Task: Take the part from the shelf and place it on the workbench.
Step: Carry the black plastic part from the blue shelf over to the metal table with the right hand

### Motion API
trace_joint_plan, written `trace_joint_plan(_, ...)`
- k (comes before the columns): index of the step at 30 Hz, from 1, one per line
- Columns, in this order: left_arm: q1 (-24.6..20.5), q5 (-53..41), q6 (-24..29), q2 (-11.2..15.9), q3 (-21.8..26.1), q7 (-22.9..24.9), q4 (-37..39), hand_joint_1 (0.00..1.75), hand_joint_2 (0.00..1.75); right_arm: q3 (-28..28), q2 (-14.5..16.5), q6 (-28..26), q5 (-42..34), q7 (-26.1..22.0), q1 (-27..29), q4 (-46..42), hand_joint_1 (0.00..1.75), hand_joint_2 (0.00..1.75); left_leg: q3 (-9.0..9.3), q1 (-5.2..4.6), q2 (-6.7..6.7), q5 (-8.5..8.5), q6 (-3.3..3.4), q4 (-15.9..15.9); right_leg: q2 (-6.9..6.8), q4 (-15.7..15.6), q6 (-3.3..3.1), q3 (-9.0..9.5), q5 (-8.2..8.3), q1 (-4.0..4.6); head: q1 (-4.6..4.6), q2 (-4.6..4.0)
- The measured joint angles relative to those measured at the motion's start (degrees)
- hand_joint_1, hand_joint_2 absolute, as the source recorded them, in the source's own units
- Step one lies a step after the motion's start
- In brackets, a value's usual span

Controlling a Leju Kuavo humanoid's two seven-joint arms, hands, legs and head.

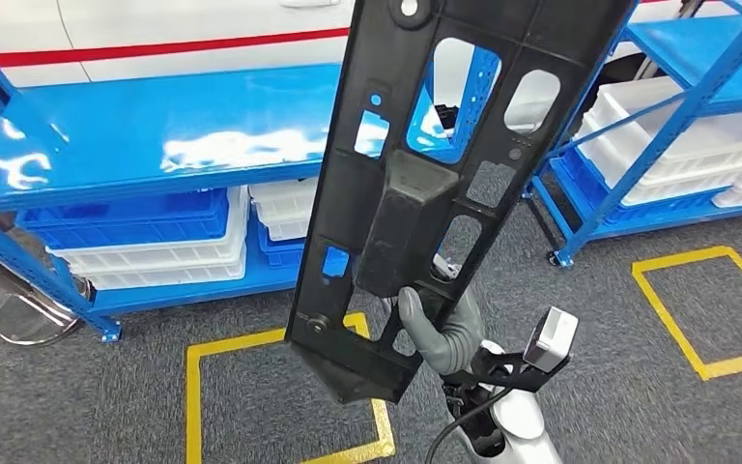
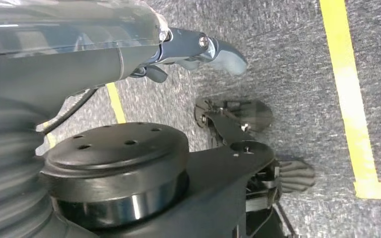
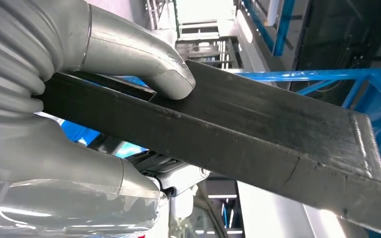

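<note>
The part (image 1: 425, 164) is a long black plastic panel with several cut-out openings. It stands nearly upright and tilted in front of me in the head view. My right hand (image 1: 440, 333) grips it near its lower end, fingers wrapped through an opening. In the right wrist view, the right hand (image 3: 39, 144) clamps the part's dark edge (image 3: 258, 124) from both sides. My left hand (image 2: 198, 54) hangs over the grey carpet and holds nothing, its thumb stretched out.
A blue shelf (image 1: 155, 135) with a bare glossy top stands ahead, with blue and white bins (image 1: 145, 237) below it. A second blue rack with white bins (image 1: 696, 145) stands at the right. Yellow floor squares (image 1: 193, 387) (image 1: 705, 362) mark the carpet.
</note>
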Motion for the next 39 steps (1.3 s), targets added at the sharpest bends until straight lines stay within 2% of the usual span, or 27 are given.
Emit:
trace_joint_plan(2,0.0,0.0,0.0,0.0,0.0,0.0,0.0,0.0,1.75,-0.1,0.0,0.2,0.0,0.0,0.0,0.0,1.75,1.75,-1.36,-0.49,1.46,1.12,0.68,0.0,-1.82,6.8,0.12,-1.53,-6.14,0.01,0.18,0.0)
trace_joint_plan(3,0.0,0.0,0.0,0.0,0.0,0.1,0.0,0.0,1.75,-0.1,0.1,0.3,0.1,0.0,0.0,0.0,1.75,1.75,-2.18,-0.74,2.23,1.69,0.86,0.0,-2.09,10.4,0.14,-2.06,-7.96,0.0,0.19,0.0)
trace_joint_plan(4,0.0,0.0,0.0,0.1,0.0,0.1,0.0,0.0,1.75,-0.2,0.1,0.4,0.1,-0.1,0.0,0.0,1.75,1.75,-3.02,-0.98,2.98,2.28,0.94,0.1,-2.23,13.0,0.08,-2.04,-8.23,-0.01,0.2,0.0)
trace_joint_plan(5,0.0,0.0,0.0,0.1,0.0,0.1,0.0,0.0,1.75,-0.3,0.1,0.5,0.1,-0.1,0.0,0.0,1.75,1.75,-3.88,-1.22,3.69,2.85,0.98,0.1,-2.35,14.1,-0.08,-1.3,-7.24,0.01,0.19,0.0)
trace_joint_plan(6,0.0,0.0,0.0,0.1,0.0,0.1,0.0,0.0,1.75,-0.3,0.1,0.6,0.1,-0.1,0.0,0.0,1.75,1.75,-4.69,-1.45,4.32,3.42,0.98,0.1,-2.58,13.4,-0.37,0.33,-5.59,0.11,0.19,0.0)
trace_joint_plan(7,-0.1,0.0,0.0,0.1,0.0,0.1,0.0,0.0,1.75,-0.3,0.1,0.7,0.1,-0.1,0.0,0.0,1.75,1.75,-5.36,-1.66,4.85,3.94,0.95,0.1,-3.1,10.9,-0.82,2.91,-4.26,0.33,0.18,0.0)
trace_joint_plan(8,-0.1,0.0,0.0,0.1,0.0,0.1,0.0,0.0,1.75,-0.4,0.1,0.7,0.1,-0.1,-0.1,0.0,1.75,1.75,-5.86,-1.84,5.3,4.38,0.86,0.1,-4.09,6.9,-1.39,6.27,-4.13,0.72,0.18,0.0)
trace_joint_plan(10,-0.1,0.0,0.1,0.0,0.0,0.1,0.0,0.0,1.75,-0.4,0.2,0.8,0.2,-0.1,-0.4,-0.1,1.75,1.75,-6.38,-1.92,6.22,5.33,0.44,0.1,-5.78,-1.2,-2.33,11.95,-5.86,1.55,0.17,0.0)
trace_joint_plan(11,-0.1,0.0,0.1,0.0,0.0,0.1,0.0,0.0,1.75,-0.4,0.2,0.8,0.3,-0.1,-0.5,-0.2,1.75,1.75,-6.53,-1.82,6.72,5.85,0.14,0.0,-6.07,-3.7,-2.66,13.27,-6.63,1.93,0.18,0.0)
trace_joint_plan(13,-0.2,0.0,0.3,-0.1,0.0,0.0,0.0,0.0,1.75,-0.4,0.3,0.8,0.5,-0.1,-0.6,-0.3,1.75,1.75,-6.86,-1.54,7.31,6.54,-0.44,-0.2,-5.32,-5.4,-3.17,13.22,-6.13,2.07,0.19,0.0)
trace_joint_plan(14,-0.2,-0.1,0.5,-0.2,0.0,-0.1,0.0,0.0,1.75,-0.5,0.3,0.8,0.6,-0.1,-0.6,-0.3,1.75,1.75,-7.18,-1.41,6.54,5.92,-0.72,0.2,-4.83,-5.9,-3.52,12.92,-5.48,1.94,0.2,0.0)
trace_joint_plan(16,-0.1,-0.1,0.9,-0.2,0.0,-0.3,0.0,0.0,1.75,-0.5,0.5,0.7,0.8,0.0,-0.6,-0.4,1.75,1.75,-8.54,-1.19,3.8,2.02,-1.22,3.9,-3.86,-6.5,-4.11,12.02,-4.05,1.54,0.1,0.0)
trace_joint_plan(18,0.2,-0.1,1.1,-0.2,0.0,-0.4,0.0,0.0,1.75,-0.5,0.6,0.7,0.8,-0.1,-0.6,-0.4,1.75,1.75,-10.38,-1.06,1.97,-2.42,-1.61,10.8,-2.72,-6.3,-4.42,10.64,-2.87,1.54,0.01,0.0)
trace_joint_plan(19,0.3,-0.1,1.1,-0.1,0.0,-0.4,0.0,0.0,1.75,-0.5,0.7,0.7,0.9,-0.1,-0.5,-0.3,1.75,1.75,-10.92,-1.05,1.72,-3.08,-1.74,13.7,-2.14,-6.2,-4.42,9.91,-2.36,1.55,0.02,0.0)
trace_joint_plan(20,0.3,-0.2,1.2,-0.1,0.0,-0.4,0.0,0.0,1.75,-0.6,0.7,0.7,0.9,-0.1,-0.5,-0.3,1.75,1.75,-10.74,-1.04,1.62,-2.47,-1.84,15.0,-1.57,-5.9,-4.35,9.14,-1.9,1.54,0.01,0.0)
trace_joint_plan(21,0.3,-0.2,1.2,-0.1,0.0,-0.4,0.0,0.0,1.75,-0.6,0.7,0.7,0.9,-0.1,-0.5,-0.3,1.75,1.75,-9.57,-1.0,1.53,-0.98,-1.9,14.2,-0.97,-5.6,-4.21,8.35,-1.51,1.48,0.01,0.0)
trace_joint_plan(23,0.2,-0.2,1.3,-0.1,0.0,-0.5,0.0,0.0,1.75,-0.6,0.7,0.7,0.9,-0.1,-0.4,-0.3,1.75,1.75,-4.73,-0.78,0.19,1.31,-1.87,7.5,0.21,-4.5,-3.77,6.76,-0.97,1.35,0.01,0.0)
trace_joint_plan(25,0.1,-0.2,1.4,0.0,0.0,-0.6,0.0,0.0,1.75,-0.7,0.7,0.5,1.0,0.0,-0.5,-0.4,1.75,1.75,-0.87,-0.62,-1.76,0.85,-1.61,1.3,1.2,-3.4,-3.2,5.45,-0.59,1.33,0.03,0.0)
trace_joint_plan(26,0.1,-0.2,1.6,0.0,0.0,-0.7,0.0,0.0,1.75,-0.7,0.7,0.4,1.0,0.0,-0.5,-0.4,1.75,1.75,-0.29,-0.63,-2.24,0.21,-1.37,0.1,1.62,-3.1,-2.89,4.99,-0.33,1.34,0.05,0.0)
trace_joint_plan(28,0.1,-0.2,1.7,-0.1,0.0,-0.9,0.0,0.0,1.75,-0.7,0.7,0.0,1.1,0.0,-0.5,-0.5,1.75,1.75,-0.45,-0.61,-1.37,0.36,-0.69,-0.5,2.25,-2.9,-2.24,4.41,0.2,1.32,0.07,0.0)
trace_joint_plan(29,0.1,-0.2,1.7,-0.1,0.0,-0.9,0.0,0.0,1.75,-0.8,0.7,-0.3,1.2,0.0,-0.5,-0.5,1.75,1.75,-0.56,-0.58,-0.76,0.7,-0.3,-0.6,1.77,-2.4,-1.93,4.06,-0.07,1.29,0.16,0.0)
trace_joint_plan(30,0.1,-0.2,1.8,-0.1,0.0,-0.9,0.0,0.0,1.75,-0.8,0.7,-0.5,1.3,0.0,-0.5,-0.5,1.75,1.75,-0.71,-0.53,-0.1,1.03,0.07,-0.8,0.89,-1.1,-1.63,3.41,-1.07,1.25,0.26,0.0)
trace_joint_plan(32,0.2,-0.2,1.8,-0.1,0.0,-0.9,0.0,0.0,1.75,-0.9,0.7,-1.1,1.7,0.0,-0.6,-0.5,1.75,1.75,-1.15,-0.6,1.25,1.52,0.47,-0.9,-1.3,4.8,-0.97,0.93,-4.97,0.97,0.5,0.0)
trace_joint_plan(34,0.3,-0.2,1.8,0.0,0.0,-0.9,0.0,0.0,1.75,-0.9,0.7,-1.7,2.1,-0.1,-0.4,-0.5,1.75,1.75,-1.6,-0.69,2.62,1.78,0.47,-0.9,-2.04,11.3,-0.42,-1.49,-8.09,0.51,0.52,0.0)
trace_joint_plan(35,0.4,-0.2,1.8,0.0,0.0,-0.9,0.0,0.0,1.75,-0.9,0.7,-2.1,2.2,-0.1,-0.2,-0.6,1.75,1.75,-1.76,-0.7,3.24,1.87,0.4,-0.8,-2.2,12.5,-0.26,-1.73,-8.4,0.32,0.52,0.0)
trace_joint_plan(36,0.4,-0.2,1.8,0.0,0.0,-1.0,0.0,0.0,1.75,-0.9,0.7,-2.4,2.3,-0.2,-0.1,-0.6,1.75,1.75,-1.87,-0.69,3.9,1.94,0.3,-0.8,-2.43,11.4,-0.17,-0.69,-7.56,0.13,0.53,0.0)
trace_joint_plan(39,0.3,-0.3,1.7,0.1,0.0,-1.0,0.0,0.0,1.75,-1.2,0.7,-3.1,2.8,-0.6,0.3,-1.4,1.75,1.75,-1.93,-0.81,5.51,2.01,-0.28,-0.7,-4.92,0.6,-0.41,5.94,-3.58,0.17,0.52,0.0)
